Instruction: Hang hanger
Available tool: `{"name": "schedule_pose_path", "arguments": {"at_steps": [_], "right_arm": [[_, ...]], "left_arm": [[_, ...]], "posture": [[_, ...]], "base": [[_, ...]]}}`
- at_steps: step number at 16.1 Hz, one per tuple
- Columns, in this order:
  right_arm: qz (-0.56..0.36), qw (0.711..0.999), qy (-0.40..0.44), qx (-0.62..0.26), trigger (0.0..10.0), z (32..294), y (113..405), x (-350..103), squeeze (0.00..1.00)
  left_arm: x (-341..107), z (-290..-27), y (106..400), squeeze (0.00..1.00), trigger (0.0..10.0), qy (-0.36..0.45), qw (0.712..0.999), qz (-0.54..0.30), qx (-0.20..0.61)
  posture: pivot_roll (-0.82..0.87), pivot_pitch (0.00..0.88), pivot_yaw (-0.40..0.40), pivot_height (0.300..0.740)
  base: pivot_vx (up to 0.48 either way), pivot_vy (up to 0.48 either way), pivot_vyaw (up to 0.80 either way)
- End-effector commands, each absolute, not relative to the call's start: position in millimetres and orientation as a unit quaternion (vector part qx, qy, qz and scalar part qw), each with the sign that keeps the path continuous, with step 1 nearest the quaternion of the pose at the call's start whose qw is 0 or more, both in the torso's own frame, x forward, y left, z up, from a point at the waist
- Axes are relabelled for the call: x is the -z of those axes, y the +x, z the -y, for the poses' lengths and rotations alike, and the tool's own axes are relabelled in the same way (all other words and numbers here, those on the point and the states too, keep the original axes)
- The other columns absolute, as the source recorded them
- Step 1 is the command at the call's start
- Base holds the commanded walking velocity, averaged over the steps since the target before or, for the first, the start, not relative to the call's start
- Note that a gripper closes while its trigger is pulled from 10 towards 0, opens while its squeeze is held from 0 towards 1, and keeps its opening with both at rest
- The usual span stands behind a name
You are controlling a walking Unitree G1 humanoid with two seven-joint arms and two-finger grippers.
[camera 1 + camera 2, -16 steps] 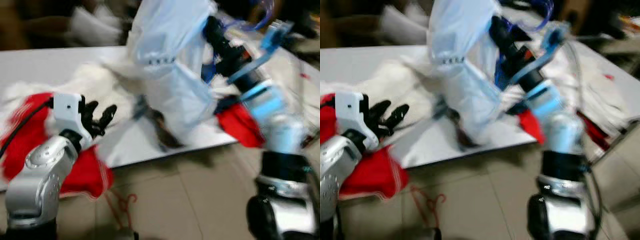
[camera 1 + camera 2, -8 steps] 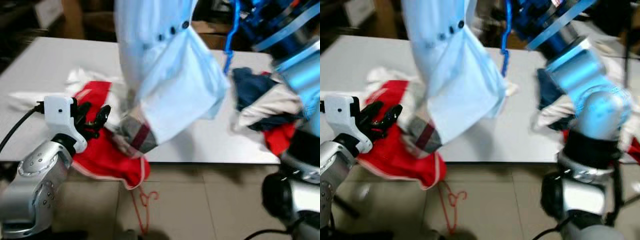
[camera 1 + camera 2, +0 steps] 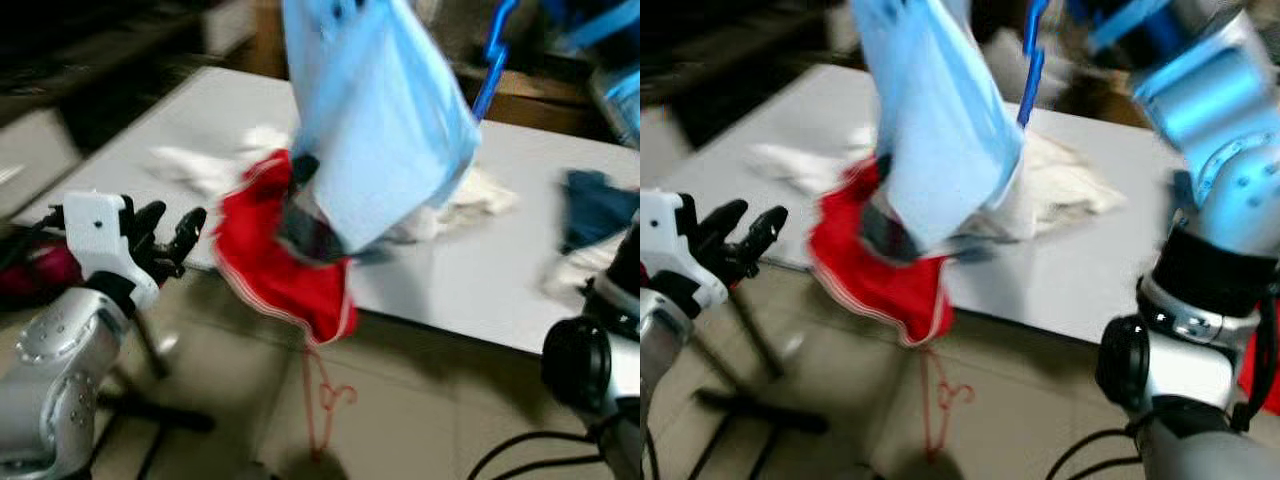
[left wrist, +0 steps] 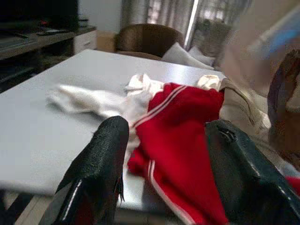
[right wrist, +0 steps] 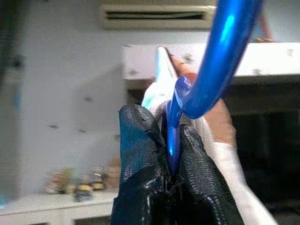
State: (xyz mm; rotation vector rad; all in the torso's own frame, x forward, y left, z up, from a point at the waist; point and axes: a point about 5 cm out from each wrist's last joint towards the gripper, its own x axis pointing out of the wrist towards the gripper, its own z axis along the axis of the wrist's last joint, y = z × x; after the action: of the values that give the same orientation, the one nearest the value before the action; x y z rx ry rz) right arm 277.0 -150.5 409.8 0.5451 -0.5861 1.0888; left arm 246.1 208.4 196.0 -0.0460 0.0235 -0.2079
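- The blue hanger (image 5: 220, 61) is held up in the air in front of the white table (image 3: 480, 270), its neck pinched tight between the two black fingers of the right gripper (image 5: 171, 154).
- A light blue shirt (image 3: 375, 120) hangs from the hanger, draping down over the table's near edge.
- A red garment with white stripes (image 3: 275, 255) spills off the table edge just below the shirt, beside a white cloth (image 4: 93, 101) lying on the tabletop.
- A thin red hanger (image 3: 325, 405) lies on the tiled floor (image 3: 420, 420) under the red garment.
- The left gripper (image 3: 165, 240) hovers near the table's edge, fingers spread and holding nothing.
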Motion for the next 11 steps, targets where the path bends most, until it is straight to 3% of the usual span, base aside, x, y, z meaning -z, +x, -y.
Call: {"name": "schedule_pose_path", "arguments": {"at_steps": [1,9,11], "right_arm": [[0.295,0.771,0.263,-0.499,10.0,159,274,-421,0.0],[0.298,0.773,0.266,-0.493,10.0,167,272,-420,0.0],[0.279,0.793,0.27,-0.469,10.0,176,271,-405,0.0]], "left_arm": [[-199,-204,245,0.0,10.0,-0.021,0.994,-0.003,0.111],[-194,-194,243,0.0,10.0,-0.002,0.989,-0.015,0.144],[-187,-190,237,0.0,10.0,0.017,0.985,-0.034,0.166]], "posture": [[0.0,0.0,-0.081,0.74],[0.0,0.0,-0.082,0.74],[0.0,0.0,-0.082,0.74]], "base": [[0.0,0.0,0.76],[0.0,0.0,0.76],[0.0,0.0,0.76]]}}
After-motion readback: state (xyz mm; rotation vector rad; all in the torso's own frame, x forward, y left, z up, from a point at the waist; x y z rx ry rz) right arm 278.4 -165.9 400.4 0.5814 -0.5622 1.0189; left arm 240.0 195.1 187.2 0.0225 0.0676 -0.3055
